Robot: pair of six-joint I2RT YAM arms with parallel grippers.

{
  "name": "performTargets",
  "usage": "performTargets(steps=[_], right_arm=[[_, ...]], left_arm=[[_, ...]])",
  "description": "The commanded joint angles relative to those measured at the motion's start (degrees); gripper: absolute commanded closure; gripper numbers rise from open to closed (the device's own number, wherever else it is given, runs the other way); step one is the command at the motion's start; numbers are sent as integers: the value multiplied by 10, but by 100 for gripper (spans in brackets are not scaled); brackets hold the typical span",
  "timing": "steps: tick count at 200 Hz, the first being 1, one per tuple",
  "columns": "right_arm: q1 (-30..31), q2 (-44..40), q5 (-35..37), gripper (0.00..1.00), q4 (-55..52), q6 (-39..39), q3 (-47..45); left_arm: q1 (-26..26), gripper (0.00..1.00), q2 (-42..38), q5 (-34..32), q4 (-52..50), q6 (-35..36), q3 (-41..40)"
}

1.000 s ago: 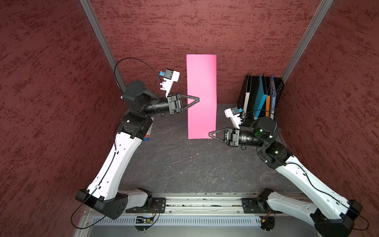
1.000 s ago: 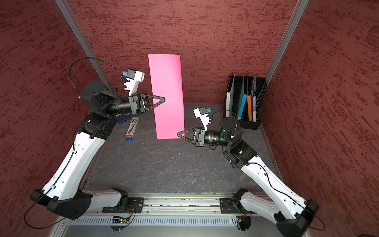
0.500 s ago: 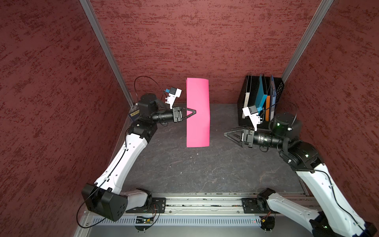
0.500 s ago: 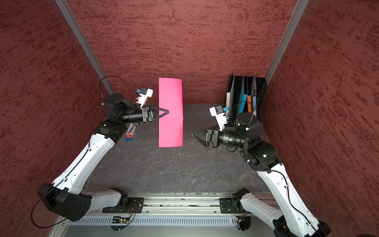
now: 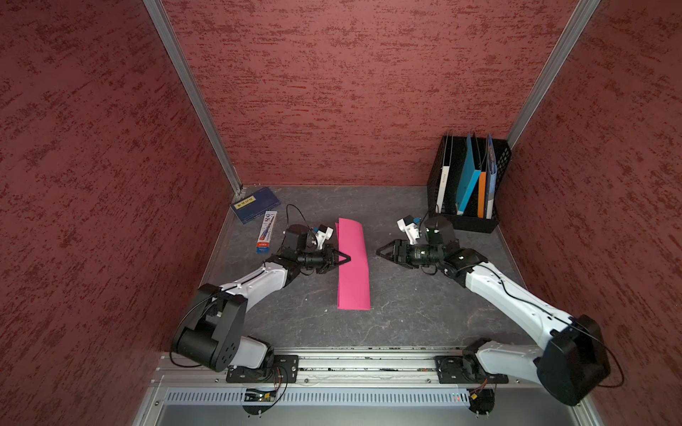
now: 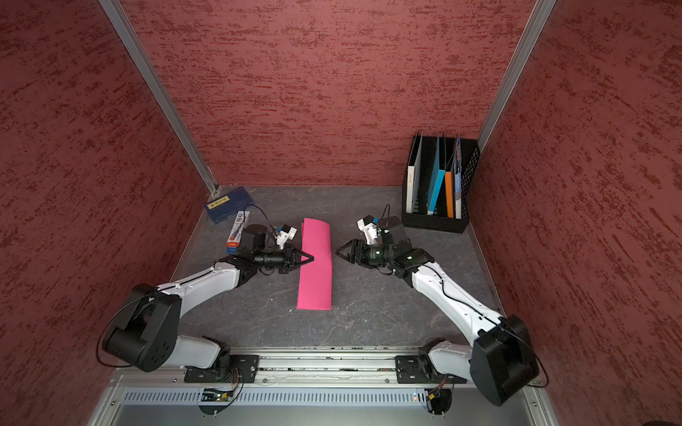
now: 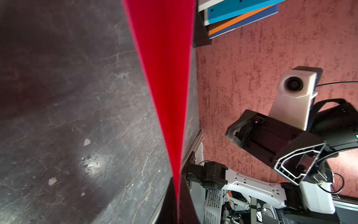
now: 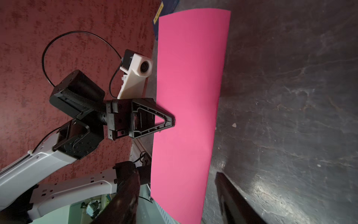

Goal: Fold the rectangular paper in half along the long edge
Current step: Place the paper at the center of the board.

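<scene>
Standing at the rail side, with 12 o'clock toward the back wall, one sees the dark grey marbled bench. At its centre is the thin, bright pink rectangular paper, its long axis running from 12 to 6 o'clock. In both top views the sheet appears doubled lengthwise into a narrow strip, with two layers showing along its 9 o'clock long edge. Its 12 o'clock end is slightly bowed. Whether the strip lies flat on the bench cannot be told.

The left fingers reach in from 9 o'clock and are closed on the paper's 9 o'clock long edge, about mid-length. The right wrist view shows their triangular black frame pinched onto the pink sheet.

The right fingers point toward 9 o'clock from the paper's 3 o'clock side. They are near the sheet but apart from it. In the right wrist view they stand spread wide, with nothing held between them.

At 1 o'clock, against the back corner, is a black mesh file rack holding upright white, blue and orange folders. At 11 o'clock, in the opposite corner, lies a navy booklet with a yellow label. A slim white printed box sits just beside the booklet on its 6 o'clock side.
</scene>
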Motion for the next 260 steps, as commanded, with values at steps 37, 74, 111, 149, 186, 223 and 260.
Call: performTargets(steps=[37, 74, 111, 149, 186, 223, 260], right_arm=[[10, 27, 3, 38, 136, 9, -52], [10, 67, -35, 38, 251, 45, -100], [10, 113, -44, 39, 278, 52, -108], [11, 168, -44, 39, 280, 52, -114], [11, 205, -44, 39, 280, 52, -122], [11, 227, -44, 39, 280, 52, -126], [12, 242, -44, 39, 280, 52, -123]], left_arm=[[-12, 100, 108, -35, 97, 21, -20], [-20, 100, 157, -49, 59, 61, -1], [-34, 100, 159, -70, 15, 89, 11], [-36, 88, 142, -85, -14, 103, 7], [-36, 84, 127, -91, -28, 108, 7], [-37, 100, 124, -97, -31, 108, 9], [-40, 100, 131, -104, -45, 115, 17]])
